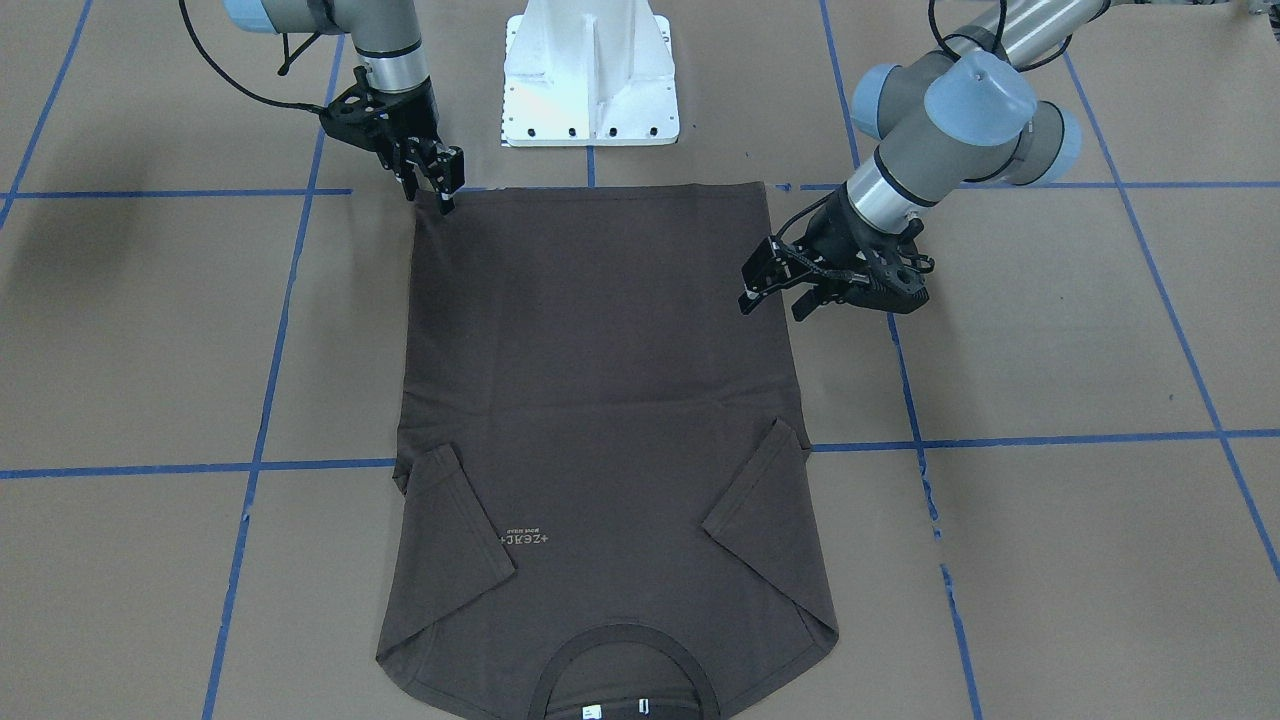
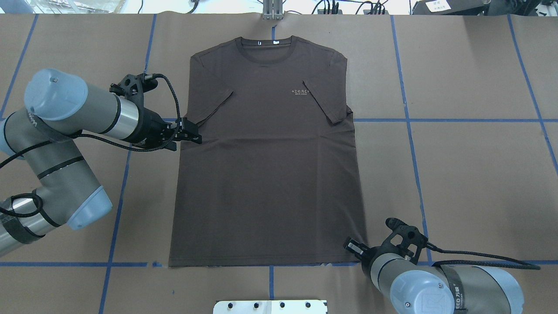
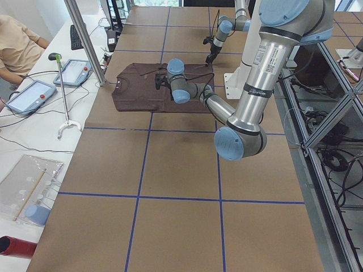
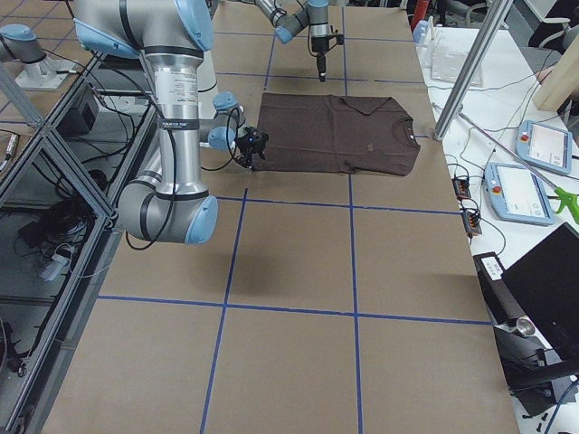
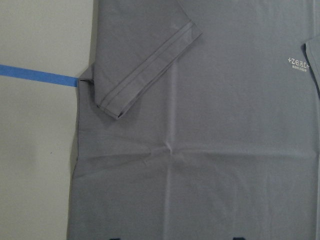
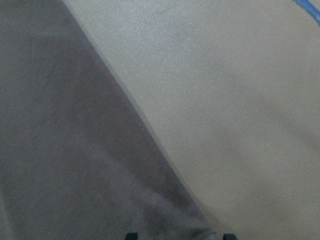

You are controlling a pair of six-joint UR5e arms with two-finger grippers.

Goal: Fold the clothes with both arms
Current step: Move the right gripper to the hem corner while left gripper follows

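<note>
T-shirt [image 2: 266,174] lies flat and front up on the table [image 2: 457,174]. Its collar [image 2: 267,43] is at the far edge on the operators' side. The hem [image 2: 261,261] is toward the near edge, along a blue tape line [image 2: 65,264], just short of the white pedestal base [image 1: 590,80]. Both sleeves [image 2: 209,98] are folded in over the chest.

Left gripper [image 2: 194,134] sits at the shirt's left side edge, just below the folded sleeve. Its jaws are apart with nothing in them. The tips are held above the cloth.

Right gripper [image 1: 440,190] points down at the hem's right corner. Its wrist view shows the jaws apart, with the cloth corner lying between them.

You have wide bare paper on both sides of the shirt. The side views show long stretches toward each table end.
</note>
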